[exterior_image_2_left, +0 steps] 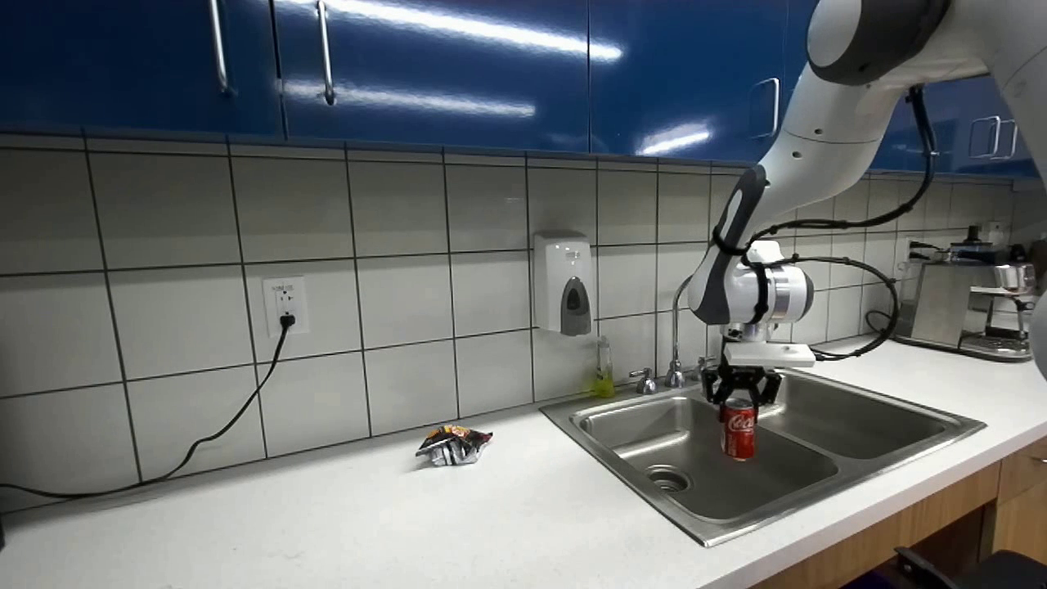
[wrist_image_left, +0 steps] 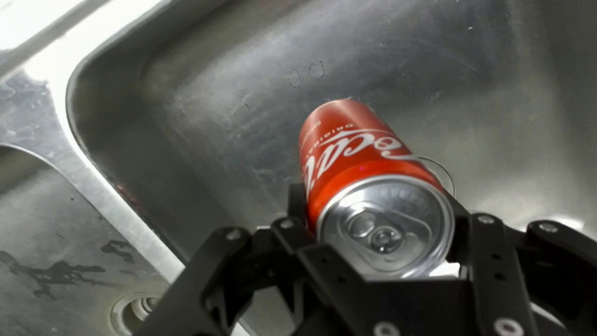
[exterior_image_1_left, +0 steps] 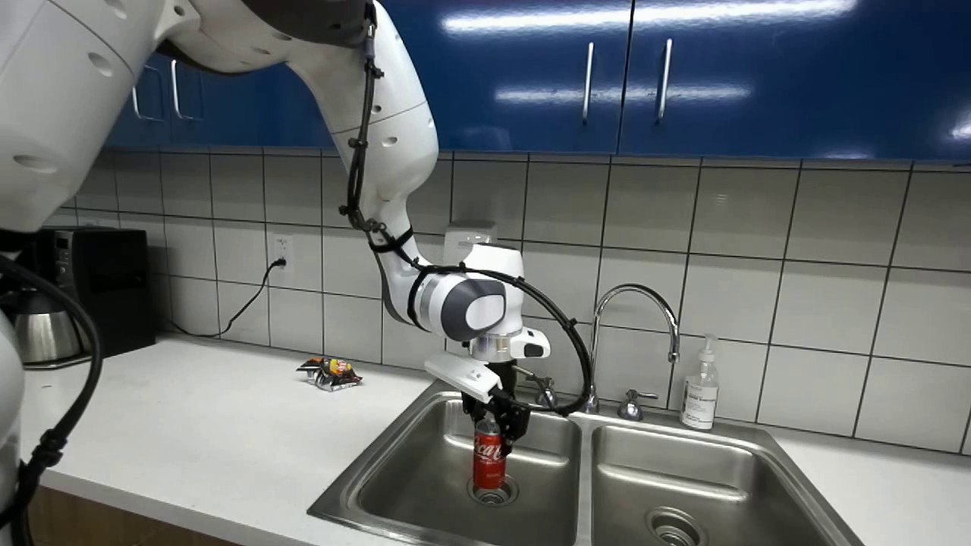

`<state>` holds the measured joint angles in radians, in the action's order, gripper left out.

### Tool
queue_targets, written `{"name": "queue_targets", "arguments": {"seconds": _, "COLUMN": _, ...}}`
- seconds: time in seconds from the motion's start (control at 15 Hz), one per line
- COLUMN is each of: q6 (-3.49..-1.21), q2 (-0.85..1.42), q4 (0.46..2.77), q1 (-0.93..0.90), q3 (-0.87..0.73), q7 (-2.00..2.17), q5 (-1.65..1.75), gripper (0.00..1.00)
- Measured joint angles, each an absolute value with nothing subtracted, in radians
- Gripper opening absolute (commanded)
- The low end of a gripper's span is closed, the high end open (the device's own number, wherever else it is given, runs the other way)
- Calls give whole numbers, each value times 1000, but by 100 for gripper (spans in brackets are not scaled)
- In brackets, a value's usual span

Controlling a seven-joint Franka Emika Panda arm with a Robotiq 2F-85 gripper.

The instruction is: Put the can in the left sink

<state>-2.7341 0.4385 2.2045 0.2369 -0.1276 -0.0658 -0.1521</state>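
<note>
Stainless left sink (exterior_image_1_left: pixel 417 485) below; end effector (exterior_image_1_left: pixel 491 429) clasps upright can (wrist_image_left: pixel 368 184) lettered "Coca".

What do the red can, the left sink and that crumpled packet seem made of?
Red can: probably aluminium; glossy red, bare silvery lid.
Left sink: likely stainless steel; satin grey, soft reflections.
Crumpled packet: perhaps foil or metallised plastic, can't tell which; shiny silver creases.

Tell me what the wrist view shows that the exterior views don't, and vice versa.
Only the wrist view shows the pull tab on top of the red can, and dark marks in the neighbouring basin.

Only the exterior views show the blue cabinets, the faucet and a crumpled packet.

Shared by all: the tool gripping the red can, with the left sink beneath it.
</note>
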Motion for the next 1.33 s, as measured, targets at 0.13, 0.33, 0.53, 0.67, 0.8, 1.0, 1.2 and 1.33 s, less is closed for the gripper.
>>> {"name": "queue_targets", "arguments": {"seconds": 0.13, "q6": -2757, "q2": 467, "q4": 2207, "q1": 243, "q3": -122, "q7": -69, "q5": -157, "gripper": 38}}
{"name": "queue_targets", "arguments": {"seconds": 0.33, "q6": -2789, "q2": 505, "q4": 2207, "q1": 254, "q3": -109, "q7": -70, "q5": -157, "gripper": 38}}
{"name": "queue_targets", "arguments": {"seconds": 0.53, "q6": -2821, "q2": 530, "q4": 2207, "q1": 267, "q3": -88, "q7": -70, "q5": -158, "gripper": 38}}
{"name": "queue_targets", "arguments": {"seconds": 0.67, "q6": -2841, "q2": 541, "q4": 2207, "q1": 274, "q3": -77, "q7": -70, "q5": -158, "gripper": 38}}
{"name": "queue_targets", "arguments": {"seconds": 0.8, "q6": -2862, "q2": 553, "q4": 2207, "q1": 277, "q3": -69, "q7": -70, "q5": -158, "gripper": 38}}
{"name": "queue_targets", "arguments": {"seconds": 1.0, "q6": -2893, "q2": 578, "q4": 2207, "q1": 281, "q3": -60, "q7": -72, "q5": -157, "gripper": 38}}
{"name": "queue_targets", "arguments": {"seconds": 1.2, "q6": -2923, "q2": 609, "q4": 2205, "q1": 286, "q3": -53, "q7": -76, "q5": -157, "gripper": 38}}
{"name": "queue_targets", "arguments": {"seconds": 1.33, "q6": -2942, "q2": 629, "q4": 2201, "q1": 291, "q3": -45, "q7": -78, "q5": -157, "gripper": 38}}
